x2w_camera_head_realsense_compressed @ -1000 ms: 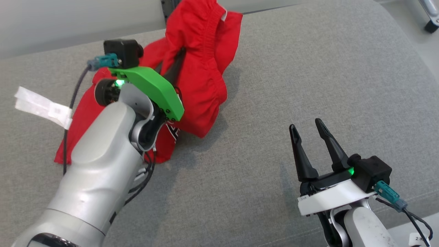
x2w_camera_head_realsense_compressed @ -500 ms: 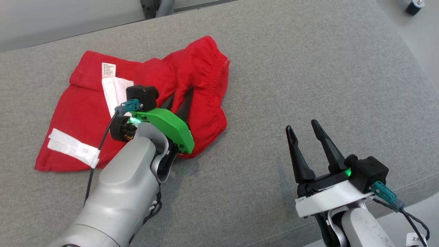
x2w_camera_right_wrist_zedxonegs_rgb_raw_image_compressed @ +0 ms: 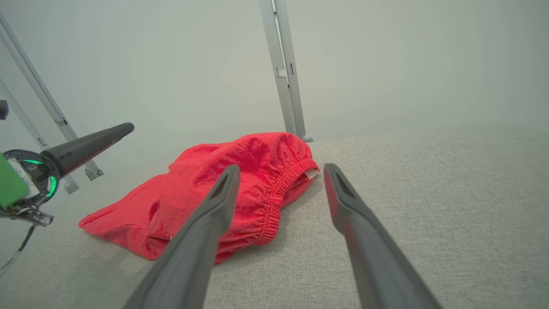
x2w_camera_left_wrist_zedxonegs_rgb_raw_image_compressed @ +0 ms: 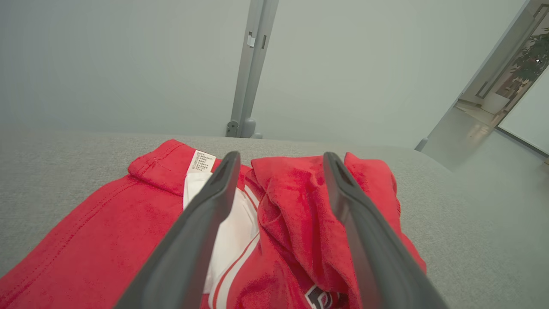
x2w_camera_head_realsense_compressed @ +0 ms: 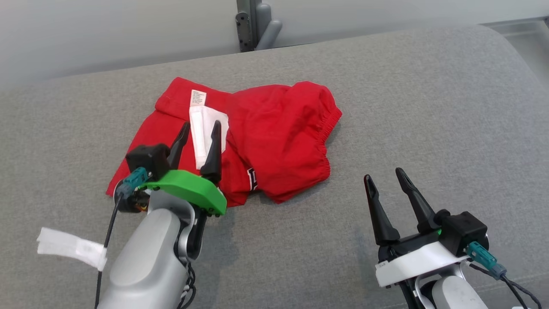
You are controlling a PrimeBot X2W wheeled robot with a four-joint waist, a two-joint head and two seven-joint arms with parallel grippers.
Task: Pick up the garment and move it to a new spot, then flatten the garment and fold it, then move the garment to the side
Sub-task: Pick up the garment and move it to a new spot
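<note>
Grey cushion (x2w_camera_head_realsense_compressed: 429, 107) under crumpled red garment (x2w_camera_head_realsense_compressed: 283, 128); left gripper (x2w_camera_head_realsense_compressed: 201, 124) above, jaws apart.

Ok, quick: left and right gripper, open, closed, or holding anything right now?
Left gripper: jaws open, holding nothing, over the crumpled red fabric shorts.
Right gripper: jaws open, empty, over the grey upholstered surface.

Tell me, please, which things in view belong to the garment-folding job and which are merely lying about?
Belongs to the job: red garment, crumpled; left gripper, open over it; right gripper, open, apart from it.
Merely about: grey cushion underneath; metal post behind; white tape tag on the left arm's cable.
</note>
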